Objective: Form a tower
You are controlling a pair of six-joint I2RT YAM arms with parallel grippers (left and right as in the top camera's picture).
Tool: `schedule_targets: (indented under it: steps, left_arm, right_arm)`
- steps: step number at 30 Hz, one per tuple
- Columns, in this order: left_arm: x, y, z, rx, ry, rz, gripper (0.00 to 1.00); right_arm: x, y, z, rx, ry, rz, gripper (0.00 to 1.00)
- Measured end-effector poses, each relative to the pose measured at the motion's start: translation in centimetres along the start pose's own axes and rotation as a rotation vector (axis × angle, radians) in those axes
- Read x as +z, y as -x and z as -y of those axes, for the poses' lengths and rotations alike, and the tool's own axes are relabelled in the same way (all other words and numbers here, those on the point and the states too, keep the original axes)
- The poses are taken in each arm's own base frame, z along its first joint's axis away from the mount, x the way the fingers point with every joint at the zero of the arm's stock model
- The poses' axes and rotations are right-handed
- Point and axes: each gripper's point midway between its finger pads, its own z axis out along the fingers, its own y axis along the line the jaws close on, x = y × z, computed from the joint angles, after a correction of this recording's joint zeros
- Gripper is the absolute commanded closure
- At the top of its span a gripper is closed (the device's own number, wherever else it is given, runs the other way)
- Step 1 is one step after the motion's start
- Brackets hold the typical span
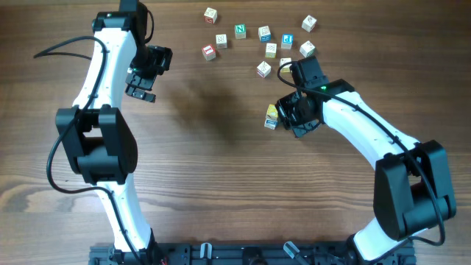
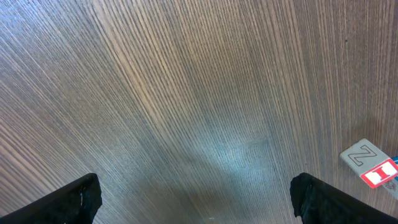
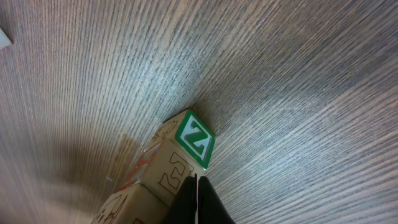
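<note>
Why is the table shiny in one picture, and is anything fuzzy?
Left wrist view: a pale sheen of light lies on the table, and the grain fans out, likely bent by the lens. Right wrist view: the right gripper, shut, is a dark shape without detail; the tower shows a crisp green Z. Overhead: soft grey shadows on the wood.

Surface [image 1: 221, 169]: brown wood, fine straight grain with darker streaks.

Tower [image 1: 272, 116]: pale wood cubes. The overhead view shows a yellow face above a blue one. The right wrist view shows a green face bearing a pale Z, with orange-red marking on a neighbouring side.

Loose cubes, pale wood: red-faced cube [image 1: 209, 52], green N cube [image 1: 240, 31], blue-faced cube [image 1: 287, 40].

Left arm [image 1: 103, 73] and right arm [image 1: 353, 121]: white shells, black joints.

Left hand [image 2: 198, 202] and right hand [image 3: 196, 196]: black.
</note>
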Motion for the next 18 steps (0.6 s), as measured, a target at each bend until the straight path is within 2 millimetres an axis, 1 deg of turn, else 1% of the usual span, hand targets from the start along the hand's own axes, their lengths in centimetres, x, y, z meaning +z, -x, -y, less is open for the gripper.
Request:
schedule_targets:
  steps: [12, 15, 17, 18]
  left_arm:
    - [0.0, 0.0, 0.0, 0.000, 0.000, 0.000, 0.00]
    - [0.0, 0.0, 0.0, 0.000, 0.000, 0.000, 0.00]
    - [0.0, 0.0, 0.0, 0.000, 0.000, 0.000, 0.00]
    - [0.0, 0.0, 0.0, 0.000, 0.000, 0.000, 0.00]
  right_arm:
    - [0.0, -0.2, 0.0, 0.000, 0.002, -0.010, 0.96]
    - [0.0, -0.3, 1.0, 0.011, -0.041, -0.016, 0.96]
    - [-0.1, -0.4, 2.2, 0.024, -0.088, -0.020, 0.96]
    - [-0.3, -0.2, 3.1, 0.031, -0.122, -0.023, 0.96]
